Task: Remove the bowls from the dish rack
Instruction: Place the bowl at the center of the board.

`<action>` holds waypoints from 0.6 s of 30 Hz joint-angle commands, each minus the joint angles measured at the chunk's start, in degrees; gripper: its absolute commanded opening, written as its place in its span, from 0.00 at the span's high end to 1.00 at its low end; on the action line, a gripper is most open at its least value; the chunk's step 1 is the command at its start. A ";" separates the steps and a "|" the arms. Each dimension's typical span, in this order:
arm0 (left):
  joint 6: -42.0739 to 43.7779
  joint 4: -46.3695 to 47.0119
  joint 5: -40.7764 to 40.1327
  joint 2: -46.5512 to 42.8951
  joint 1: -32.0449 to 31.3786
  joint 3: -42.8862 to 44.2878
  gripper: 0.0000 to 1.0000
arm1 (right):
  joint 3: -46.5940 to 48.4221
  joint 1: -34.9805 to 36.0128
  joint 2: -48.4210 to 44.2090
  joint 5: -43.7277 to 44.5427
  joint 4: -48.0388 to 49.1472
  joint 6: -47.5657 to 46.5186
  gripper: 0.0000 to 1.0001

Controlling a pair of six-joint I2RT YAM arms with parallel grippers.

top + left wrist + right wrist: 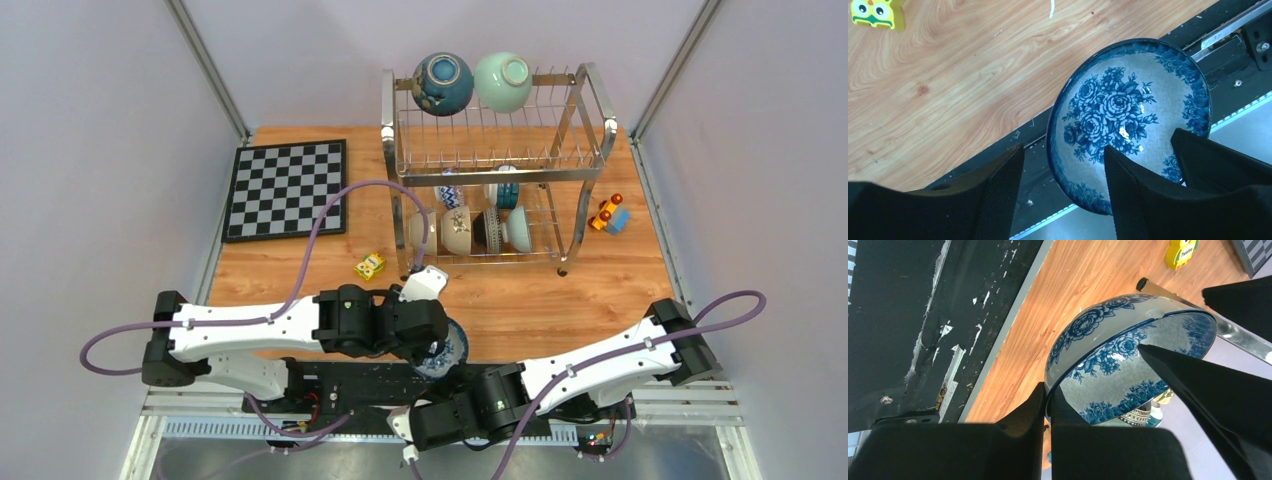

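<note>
The right hand (1048,400) pinches the thin rim of a glossy, round ceramic bowl (1113,105) painted with blue roses. The left hand (1063,155) is spread astride that rim. The bowl sits at the wood-grain worktop's (948,90) six-o'clock edge, with the wire dish rack (520,178) at twelve.

We saw a glossy glazed ceramic bowl (1118,110), a smooth grained wooden table (948,90) and a shiny metal dish rack (500,177).

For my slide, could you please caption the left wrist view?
Left gripper open astride the rim of a blue floral bowl at the table edge.
</note>
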 commanded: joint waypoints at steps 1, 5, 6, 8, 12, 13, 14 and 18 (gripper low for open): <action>-1.87 -0.99 -1.34 0.81 -1.06 0.44 0.39 | 2.58 0.75 0.38 4.22 -1.27 -1.00 1.00; -1.97 0.06 -1.18 0.73 -1.13 -0.30 0.55 | 2.99 0.83 0.59 4.38 -1.14 -0.88 1.00; -1.98 0.05 -1.23 0.75 -1.15 -0.33 0.59 | 3.00 0.88 0.64 4.42 -1.18 -0.86 1.00; -2.11 -0.04 -1.38 0.63 -1.15 -0.39 0.66 | 3.09 0.88 0.68 4.50 -1.16 -0.88 1.00; -2.43 0.16 -1.62 0.02 -1.15 -0.32 0.86 | 3.33 1.16 0.85 4.55 -1.14 -0.72 1.00; -2.50 0.29 -1.58 -0.08 -1.15 -0.23 0.91 | 3.43 1.25 0.93 4.60 -1.18 -0.60 1.00; -2.46 0.31 -1.53 -0.10 -1.15 -0.18 0.97 | 3.51 1.34 1.06 4.67 -1.17 -0.55 1.00; -2.58 0.39 -1.61 -0.22 -1.15 0.13 1.00 | 3.88 1.62 1.29 5.12 -1.20 -0.12 1.00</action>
